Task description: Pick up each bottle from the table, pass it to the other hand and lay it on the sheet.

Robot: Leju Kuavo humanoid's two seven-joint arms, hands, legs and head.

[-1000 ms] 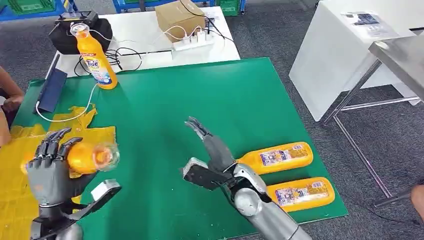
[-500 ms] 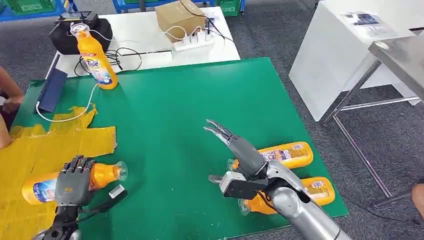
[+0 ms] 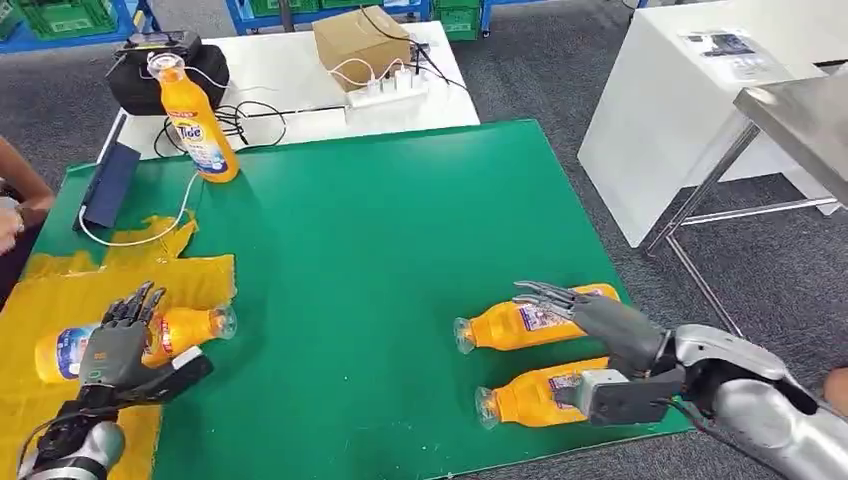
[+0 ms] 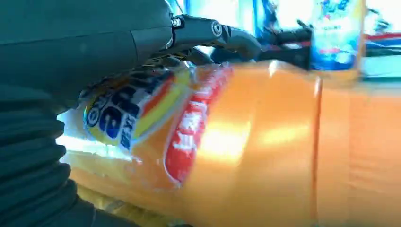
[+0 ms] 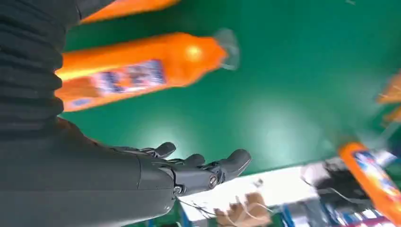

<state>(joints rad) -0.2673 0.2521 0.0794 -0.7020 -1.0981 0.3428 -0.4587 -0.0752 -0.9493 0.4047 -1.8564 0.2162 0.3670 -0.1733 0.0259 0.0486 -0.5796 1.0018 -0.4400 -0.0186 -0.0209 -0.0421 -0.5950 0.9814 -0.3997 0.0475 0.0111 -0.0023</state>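
Yellow sheet (image 3: 60,420) now bears bottle (image 3: 190,327), left hand (image 3: 118,345) loosening; right hand (image 3: 610,330) spread, empty

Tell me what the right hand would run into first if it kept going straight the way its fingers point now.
Probably nothing. The right hand hovers open over the farther lying bottle, fingers pointing across the green mat, and bare mat lies ahead along that line. Its height above the mat is unclear.

Grey carpet floor (image 3: 560,70) surrounds a white side table (image 3: 300,75) and white cabinet (image 3: 670,130).
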